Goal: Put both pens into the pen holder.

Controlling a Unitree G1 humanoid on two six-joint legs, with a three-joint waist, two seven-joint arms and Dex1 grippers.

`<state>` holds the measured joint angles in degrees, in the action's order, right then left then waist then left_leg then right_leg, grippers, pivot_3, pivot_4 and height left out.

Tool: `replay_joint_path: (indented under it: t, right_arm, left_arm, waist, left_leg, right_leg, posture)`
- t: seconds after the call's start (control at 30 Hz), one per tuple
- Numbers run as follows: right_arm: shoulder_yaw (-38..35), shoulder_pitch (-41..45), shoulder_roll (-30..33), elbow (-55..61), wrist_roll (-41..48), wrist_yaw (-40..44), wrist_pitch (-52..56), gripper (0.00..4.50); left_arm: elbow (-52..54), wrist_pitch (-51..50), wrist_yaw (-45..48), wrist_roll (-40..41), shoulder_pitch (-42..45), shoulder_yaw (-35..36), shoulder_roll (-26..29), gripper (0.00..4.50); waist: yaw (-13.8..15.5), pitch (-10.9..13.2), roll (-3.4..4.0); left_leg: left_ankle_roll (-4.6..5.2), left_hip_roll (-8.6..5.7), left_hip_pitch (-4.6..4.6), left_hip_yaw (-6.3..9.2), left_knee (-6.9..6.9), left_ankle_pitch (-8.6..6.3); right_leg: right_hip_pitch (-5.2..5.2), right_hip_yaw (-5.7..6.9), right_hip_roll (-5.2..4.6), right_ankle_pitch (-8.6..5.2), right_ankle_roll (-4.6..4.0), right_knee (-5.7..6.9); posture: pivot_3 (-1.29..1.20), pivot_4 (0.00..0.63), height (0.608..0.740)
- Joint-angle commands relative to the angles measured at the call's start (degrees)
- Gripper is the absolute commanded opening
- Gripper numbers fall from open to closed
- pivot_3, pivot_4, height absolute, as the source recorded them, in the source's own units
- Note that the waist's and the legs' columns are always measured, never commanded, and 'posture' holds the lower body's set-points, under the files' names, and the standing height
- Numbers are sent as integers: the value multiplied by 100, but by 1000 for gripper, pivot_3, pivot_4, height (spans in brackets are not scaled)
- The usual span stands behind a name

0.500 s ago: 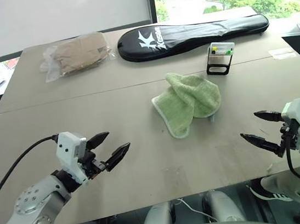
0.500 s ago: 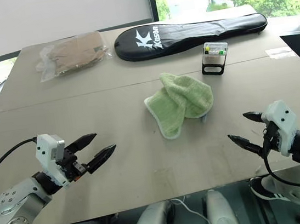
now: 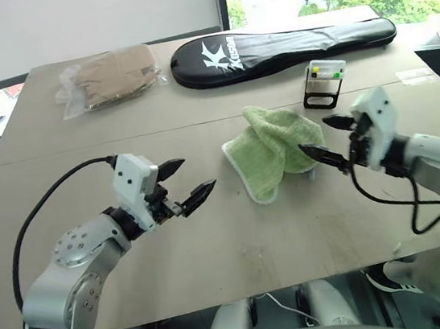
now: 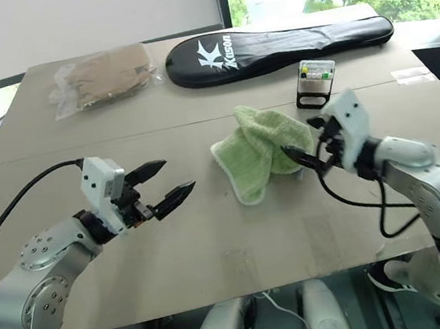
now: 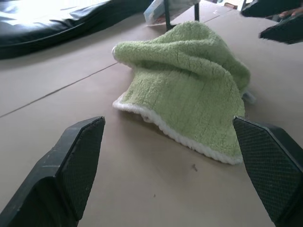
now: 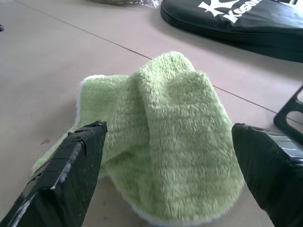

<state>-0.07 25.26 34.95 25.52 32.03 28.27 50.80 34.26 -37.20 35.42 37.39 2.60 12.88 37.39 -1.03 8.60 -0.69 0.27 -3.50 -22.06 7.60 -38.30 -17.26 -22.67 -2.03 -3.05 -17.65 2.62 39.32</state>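
Observation:
A crumpled green cloth [image 3: 275,149] lies mid-table. The pens are visible in both head views. A small pale bit [image 3: 312,173] pokes out at the cloth's near right edge; what it is I cannot tell. The pen holder [image 3: 325,84], a small black frame with a whitish top and coloured dots, stands behind and to the right of the cloth. My left gripper [image 3: 197,174] hovers open a short way left of the cloth, pointing at it. At the cloth's right edge my right gripper [image 3: 314,136] is open with nothing between its fingers. The right wrist view has the cloth [image 6: 175,123] close ahead.
A long black racket bag [image 3: 285,42] lies along the table's far side. A clear plastic bag of brown material [image 3: 111,80] sits at the far left. A small white paper [image 3: 413,76] lies near the right edge. A seam crosses the table behind the cloth.
Both grippers have closed in on the green cloth. The right one came up and left from the front right edge. The left one moved right and forward. Both stayed open.

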Motion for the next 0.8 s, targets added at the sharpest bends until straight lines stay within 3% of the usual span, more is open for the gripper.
replay_joint_path:
  t: [0.03, 0.2, 0.37, 0.47, 0.7, 0.8]
  right_arm:
    - [623, 628, -329, -485, -391, -104, 24, 4500]
    - [1079, 1551, -1119, -1738, -660, -313, 477, 4500]
    - [1599, 1883, -1448, -2847, -1151, -104, 273, 4500]
    - [1780, 1914, -1456, -3167, -1590, -100, -201, 3592]
    - [1480, 1833, -1345, -2434, -1857, 26, -851, 182]
    - [934, 1750, -1373, -1656, -1284, 200, -504, 40]
  left_arm:
    - [228, 261, 426, 94, -87, -3, 156, 4468]
    - [335, 174, 588, 263, -133, 36, 279, 4468]
    - [433, 169, 491, 300, -298, 99, 234, 4468]
    - [508, 140, 378, 352, -315, 136, 208, 4500]
    - [608, 194, 183, 366, -506, 200, 180, 4500]
    - [583, 212, 93, 406, -471, 194, 136, 4500]
  waist:
    - [-52, 0, 1]
    - [-118, 1, 2]
    - [-126, 1, 2]
    - [-127, 1, 2]
    - [-142, 2, 4]
    - [-135, 3, 4]
  left_leg:
    - [-1, 1, 4, -3, 3, 0]
    - [-3, 1, 9, -3, -2, 2]
    - [-2, -1, 8, -1, -2, 2]
    - [-2, -1, 8, -3, -2, 2]
    - [-4, -1, 11, -4, -4, 3]
    - [-4, -1, 6, -4, -4, 3]
  right_leg:
    - [-1, -6, 2, 0, 0, 4]
    - [0, -8, 3, 0, 0, 17]
    - [-3, -7, 1, 0, 0, 22]
    - [-6, -9, 0, 0, 0, 24]
    - [-8, -13, 2, 0, 0, 38]
    - [-15, -13, 2, 0, 0, 39]
  posture:
    - [0, 150, 740]
    - [0, 150, 740]
    - [0, 150, 740]
    - [0, 150, 740]
    - [0, 150, 740]
    - [0, 150, 740]
